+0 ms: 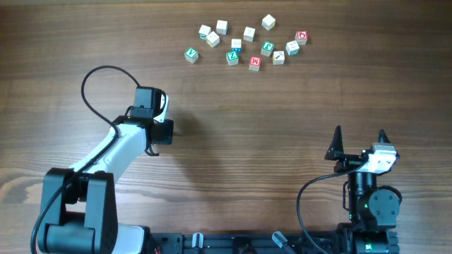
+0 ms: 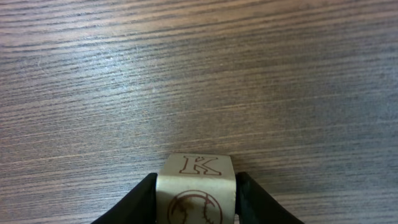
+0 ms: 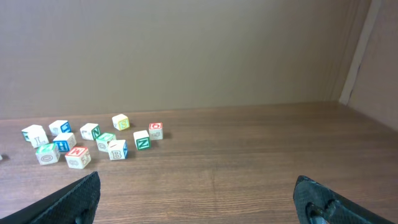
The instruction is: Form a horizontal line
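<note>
Pale wood with brown etching: the K cube (image 2: 198,177) is clamped between the black fingers of my left gripper (image 2: 197,194), over bare table (image 1: 247,127). I can't tell if it touches down. The red M cube (image 1: 255,62) lies among the scattered cluster (image 1: 248,33) on the far side, well apart. My right gripper (image 1: 359,135) hangs with jaws spread wide, empty.

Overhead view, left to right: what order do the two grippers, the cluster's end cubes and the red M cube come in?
left gripper, shut on the K cube → green-lettered cube → red M cube → red round-letter cube → right gripper, open
</note>
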Action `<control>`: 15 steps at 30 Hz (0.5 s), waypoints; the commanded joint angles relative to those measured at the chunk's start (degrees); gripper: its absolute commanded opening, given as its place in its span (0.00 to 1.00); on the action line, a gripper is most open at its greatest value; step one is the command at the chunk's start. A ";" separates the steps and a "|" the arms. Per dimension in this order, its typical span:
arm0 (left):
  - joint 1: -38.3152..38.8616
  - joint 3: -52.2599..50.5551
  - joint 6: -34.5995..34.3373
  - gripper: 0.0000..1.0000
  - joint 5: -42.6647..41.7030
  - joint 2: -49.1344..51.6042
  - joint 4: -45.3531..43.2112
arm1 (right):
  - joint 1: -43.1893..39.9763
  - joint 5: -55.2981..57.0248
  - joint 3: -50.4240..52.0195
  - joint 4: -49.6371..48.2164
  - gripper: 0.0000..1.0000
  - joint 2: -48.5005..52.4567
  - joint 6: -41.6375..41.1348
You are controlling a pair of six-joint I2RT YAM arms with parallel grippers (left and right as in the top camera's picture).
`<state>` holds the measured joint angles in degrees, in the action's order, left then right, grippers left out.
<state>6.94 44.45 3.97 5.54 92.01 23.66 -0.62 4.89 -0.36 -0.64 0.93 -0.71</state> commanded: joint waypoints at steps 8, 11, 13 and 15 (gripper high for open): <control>-0.46 -0.24 -1.46 0.58 0.24 0.68 -0.72 | 0.28 -0.94 0.07 -0.11 1.00 -0.50 0.66; -0.46 -0.20 -1.46 0.66 0.24 0.68 -1.57 | 0.28 -0.94 0.07 -0.11 1.00 -0.50 0.68; -0.46 0.04 -1.46 0.77 0.24 0.39 -1.77 | 0.28 -0.94 0.07 -0.11 1.00 -0.50 0.68; -0.46 0.81 -1.46 0.88 0.24 -0.57 -1.75 | 0.28 -0.94 0.07 -0.11 1.00 -0.50 0.66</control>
<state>6.94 44.45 2.61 5.67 92.01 22.15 -0.62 4.89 -0.36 -0.64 0.93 -0.71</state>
